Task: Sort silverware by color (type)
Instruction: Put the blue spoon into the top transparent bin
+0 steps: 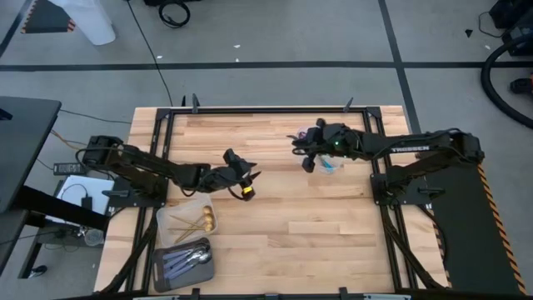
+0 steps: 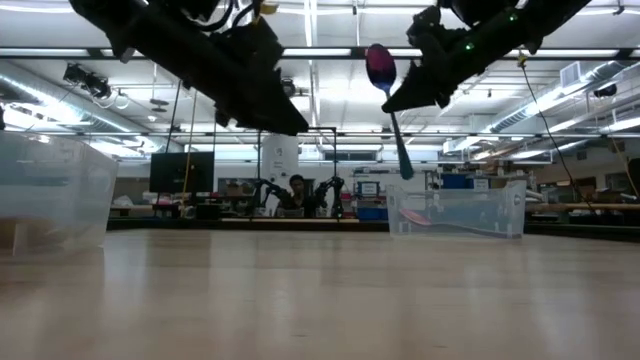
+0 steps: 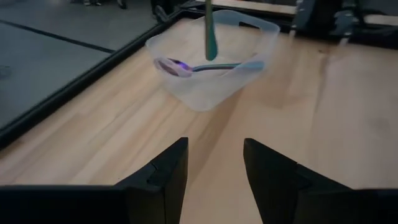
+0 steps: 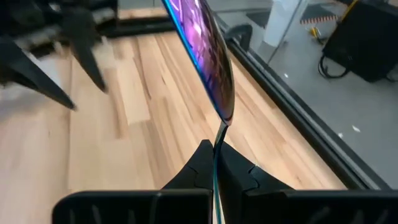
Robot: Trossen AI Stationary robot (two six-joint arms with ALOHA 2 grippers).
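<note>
My right gripper (image 4: 216,163) is shut on an iridescent purple-blue spoon (image 2: 383,75) with a teal handle, held in the air by the far right clear container (image 1: 329,163). A second iridescent spoon (image 3: 186,66) lies in that container, its handle leaning on the wall. My left gripper (image 3: 214,162) is open and holds nothing. It hovers left of the table's middle (image 1: 247,177), facing that container. Gold utensils (image 1: 193,220) lie in a clear container at the near left. Silver ones (image 1: 187,257) lie in a dark tray nearer still. My right gripper pinches the spoon between its two fingers at the slim neck (image 4: 218,144) just below the bowl, coming from the table's right side. The spoon is lifted clear and stands nearly upright, bowl (image 4: 208,56) up. Its teal handle (image 2: 402,158) hangs down over the container.
Bare wood lies in the middle and near right of the table (image 1: 333,242). A black frame rail (image 1: 266,109) runs along the far edge, with arm mounts on both sides. A person (image 2: 297,195) sits in the room behind the table.
</note>
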